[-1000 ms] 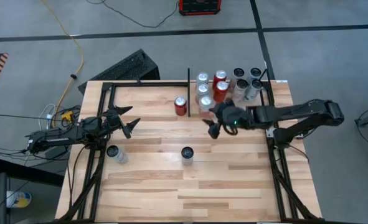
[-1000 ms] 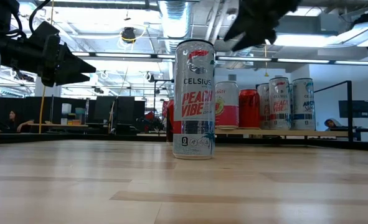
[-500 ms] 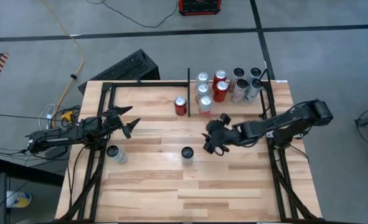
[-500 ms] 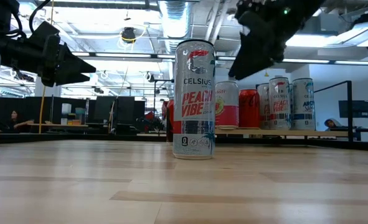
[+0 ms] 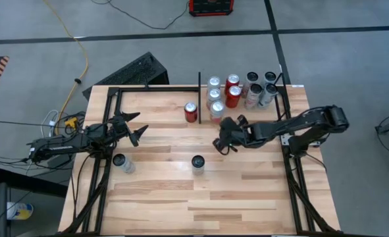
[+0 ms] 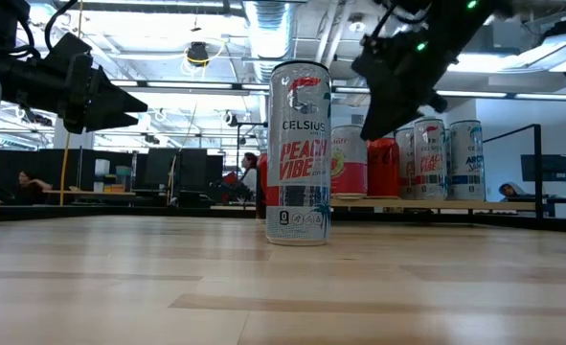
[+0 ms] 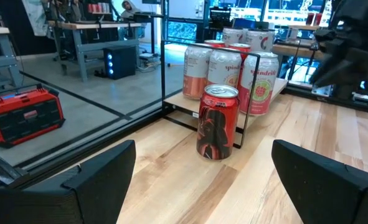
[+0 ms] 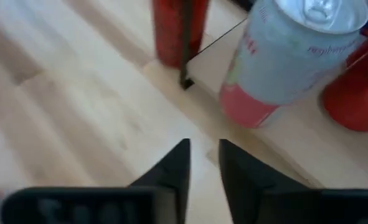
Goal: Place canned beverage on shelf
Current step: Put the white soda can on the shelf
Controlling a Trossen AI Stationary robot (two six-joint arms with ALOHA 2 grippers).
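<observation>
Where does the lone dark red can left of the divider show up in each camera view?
High: red can, back centre, left of the divider.
Low: seemingly the red sliver behind the Celsius can.
Left wrist: centre.
Right wrist: top, behind the bar.
Shared landmark: the pink-and-white can beside it.

Twelve cans (image 5: 198,162) stand on the table (image 5: 247,191), worked by two arms (image 5: 299,125).
</observation>
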